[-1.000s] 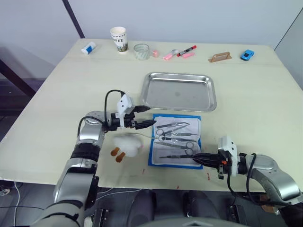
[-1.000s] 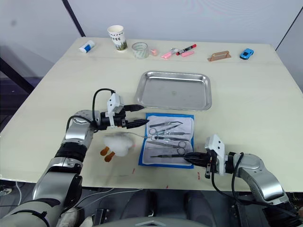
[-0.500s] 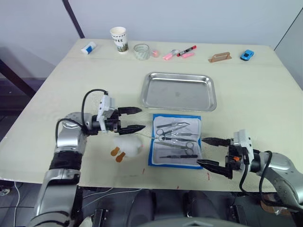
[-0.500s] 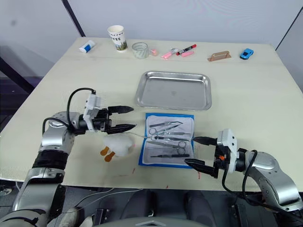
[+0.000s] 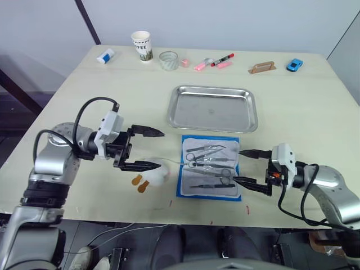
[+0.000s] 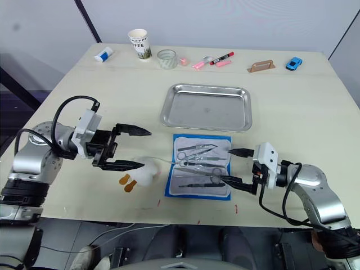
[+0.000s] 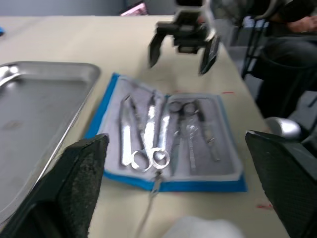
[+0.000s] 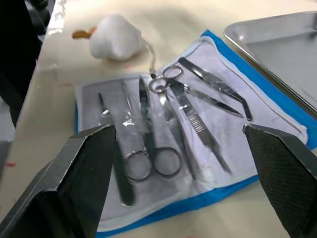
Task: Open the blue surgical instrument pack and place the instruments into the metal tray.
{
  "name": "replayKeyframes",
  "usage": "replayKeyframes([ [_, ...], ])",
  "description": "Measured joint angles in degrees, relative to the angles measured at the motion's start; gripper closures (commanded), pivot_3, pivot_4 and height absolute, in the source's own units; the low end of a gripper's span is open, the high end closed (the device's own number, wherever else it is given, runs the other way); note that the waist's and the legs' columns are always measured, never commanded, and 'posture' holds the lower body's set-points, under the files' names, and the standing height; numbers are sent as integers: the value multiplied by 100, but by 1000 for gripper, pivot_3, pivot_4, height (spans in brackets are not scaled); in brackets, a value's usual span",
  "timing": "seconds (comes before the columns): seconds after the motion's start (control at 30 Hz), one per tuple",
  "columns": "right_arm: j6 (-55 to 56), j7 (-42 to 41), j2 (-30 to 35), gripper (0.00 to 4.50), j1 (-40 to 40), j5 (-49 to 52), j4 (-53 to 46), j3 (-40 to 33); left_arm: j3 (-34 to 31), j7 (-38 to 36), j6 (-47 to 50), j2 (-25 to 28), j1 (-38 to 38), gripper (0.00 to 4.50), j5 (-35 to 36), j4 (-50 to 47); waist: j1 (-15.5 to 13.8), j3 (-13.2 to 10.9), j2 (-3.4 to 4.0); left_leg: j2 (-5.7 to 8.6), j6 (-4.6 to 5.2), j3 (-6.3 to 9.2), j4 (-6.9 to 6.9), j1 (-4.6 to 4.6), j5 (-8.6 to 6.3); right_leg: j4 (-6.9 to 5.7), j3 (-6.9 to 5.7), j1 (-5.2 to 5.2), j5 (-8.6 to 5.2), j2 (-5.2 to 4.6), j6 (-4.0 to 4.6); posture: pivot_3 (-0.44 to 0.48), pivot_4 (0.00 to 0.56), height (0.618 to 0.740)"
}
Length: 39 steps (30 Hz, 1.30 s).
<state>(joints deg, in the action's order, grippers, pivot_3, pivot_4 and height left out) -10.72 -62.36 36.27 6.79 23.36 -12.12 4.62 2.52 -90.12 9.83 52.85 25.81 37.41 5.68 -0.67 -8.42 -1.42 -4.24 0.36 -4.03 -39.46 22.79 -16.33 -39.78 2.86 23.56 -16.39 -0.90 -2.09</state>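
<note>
Now both tools have pulled back from the blue surgical instrument pack [image 5: 209, 167]. The left tool [image 5: 142, 149] was close to the pack's left edge a moment ago; it has moved off to the left and its fingers are spread wide, holding nothing. The right tool [image 5: 251, 169] was pinched shut on the pack's near right corner; it has let go and sits just right of the pack, fingers wide apart.

The pack lies open and flat on the bench [image 5: 73, 107], just near of the metal tray [image 5: 212, 108]. Its long side runs near to far. The instruments [image 5: 207, 164] lie across it, left to right, with the ring handles of some scissors at the left and others at the right. A white fluffy toy [image 5: 153, 173] sits left of the pack.
</note>
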Motion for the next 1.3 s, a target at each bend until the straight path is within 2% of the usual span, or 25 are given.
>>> replayKeyframes([
  [0.33, 458, -250, -121, 0, 791, -582, 861, 492, 48, -5, 250, 37, -56, 26, 86, -576, 3, -4, 4, 0, 0, -4, 0, 1, 0, 0, 5, 5, 0, 1, 0, 0, 150, 718],
  [0.7, 718, -399, -173, 0, 1040, -993, 1695, 678, 31, -6, 184, -46, -132, 26, 81, -670, 3, -7, 8, 0, 0, -5, 0, 1, 0, -1, 6, 5, 0, 2, 1, 0, 150, 718],
  [1.3, 353, -300, -211, 0, 1103, -1103, 1599, 778, 120, -6, -208, -357, -2, 26, -142, -43, 16, -6, 7, 0, 0, -5, -1, -3, 0, -3, 6, 4, 1, 2, 1, 0, 150, 718],
])
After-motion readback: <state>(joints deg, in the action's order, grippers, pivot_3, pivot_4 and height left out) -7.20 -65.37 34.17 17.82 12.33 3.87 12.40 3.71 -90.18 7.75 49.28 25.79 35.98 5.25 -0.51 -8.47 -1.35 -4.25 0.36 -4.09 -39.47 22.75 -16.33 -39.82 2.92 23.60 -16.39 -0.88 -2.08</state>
